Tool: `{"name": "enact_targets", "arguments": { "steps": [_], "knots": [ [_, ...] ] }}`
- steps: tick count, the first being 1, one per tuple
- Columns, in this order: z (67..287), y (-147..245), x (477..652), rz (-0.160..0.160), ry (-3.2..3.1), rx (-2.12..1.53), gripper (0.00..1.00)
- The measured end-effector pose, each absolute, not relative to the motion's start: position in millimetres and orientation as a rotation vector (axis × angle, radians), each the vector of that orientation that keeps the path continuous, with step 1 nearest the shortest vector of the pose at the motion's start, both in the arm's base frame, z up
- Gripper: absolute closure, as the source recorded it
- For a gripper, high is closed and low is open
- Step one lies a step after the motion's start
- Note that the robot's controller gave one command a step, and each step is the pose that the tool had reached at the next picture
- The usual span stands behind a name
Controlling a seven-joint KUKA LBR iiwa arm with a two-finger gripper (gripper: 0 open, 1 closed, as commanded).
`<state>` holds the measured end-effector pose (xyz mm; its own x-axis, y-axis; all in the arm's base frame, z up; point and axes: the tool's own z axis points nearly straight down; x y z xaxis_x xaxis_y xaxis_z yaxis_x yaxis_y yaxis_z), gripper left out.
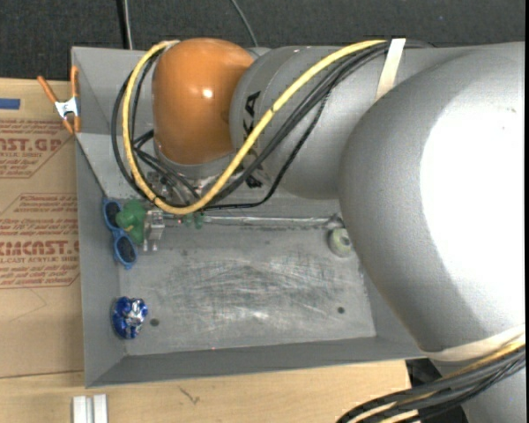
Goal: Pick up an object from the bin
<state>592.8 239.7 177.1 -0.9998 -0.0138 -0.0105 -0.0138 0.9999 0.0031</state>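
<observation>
- I am hanging my gripper point(152, 229) low at the left side of the bin point(247, 352), under my orange wrist cover point(198, 95).
- It is sitting just beside a green thing point(130, 215), which is lying against a blue looped thing point(119, 243) by the left wall.
- I cannot tell whether the gripper is open or closed.
- A blue crumpled thing point(128, 317) is lying apart in the lower left corner; a small pale round thing point(339, 241) is resting well off to the right.

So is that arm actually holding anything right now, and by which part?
It cannot be told. The gripper is down at the bin's left side, right beside a small green thing and a blue one, but no hold shows.
</observation>
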Motion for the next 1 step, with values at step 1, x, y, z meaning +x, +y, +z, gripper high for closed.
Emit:
{"name": "enact_targets", "arguments": {
  "steps": [1],
  "knots": [
    [298.2,238.6,582.7,0.003,3.077,-0.588,1.00]
  ]
}}
